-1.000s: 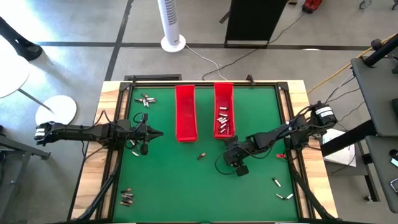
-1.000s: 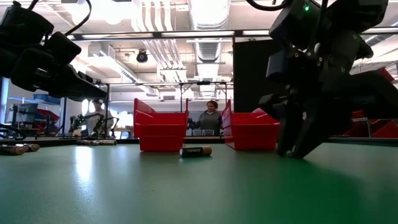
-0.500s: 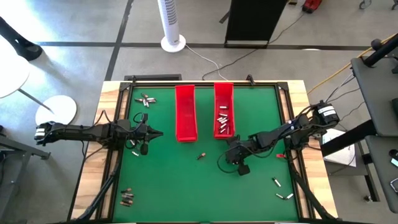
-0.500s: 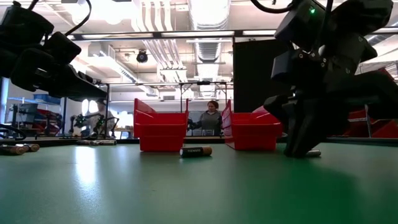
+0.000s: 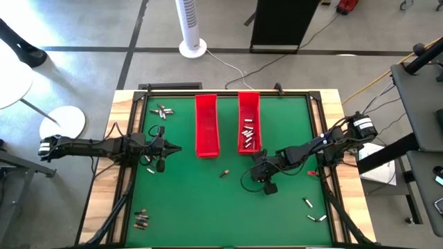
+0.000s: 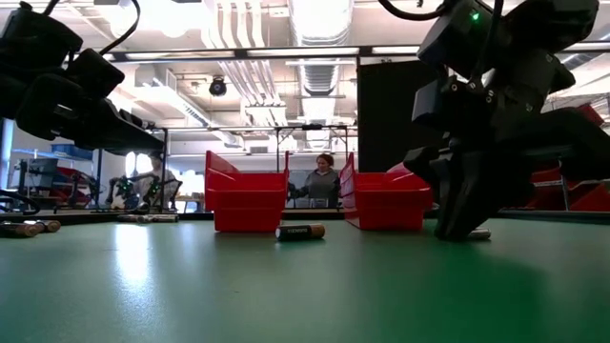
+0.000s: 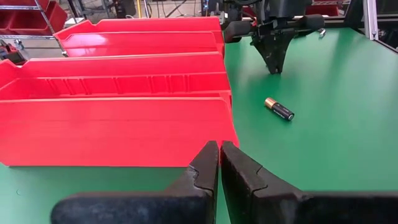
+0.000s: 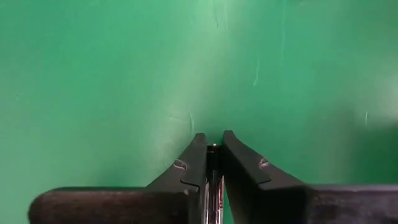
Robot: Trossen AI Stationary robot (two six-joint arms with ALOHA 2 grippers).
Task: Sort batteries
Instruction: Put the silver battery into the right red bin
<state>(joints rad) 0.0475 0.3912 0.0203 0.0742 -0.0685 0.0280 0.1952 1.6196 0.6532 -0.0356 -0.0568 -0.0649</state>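
The right hand (image 5: pixel 265 171) is low over the green worktop (image 5: pixel 201 200), near the front end of the right red tray (image 5: pixel 249 123). Its fingers (image 8: pixel 198 163) are narrow and pinch a silvery battery (image 8: pixel 213 180) between them; the tips are at the worktop surface. A dark battery with a copper end (image 6: pixel 299 231) lies alone in front of the two trays, to the left of this hand. More batteries lie loose near the front corners of the worktop (image 5: pixel 141 220) (image 5: pixel 313 211). The right tray holds several silvery cells (image 5: pixel 248 135). The left red tray (image 5: pixel 206 124) stands beside it. The left hand (image 7: pixel 219 163) hovers left of that tray, fingers pressed together, holding nothing. Another group of batteries (image 5: pixel 162 111) lies farther back, left of the trays.
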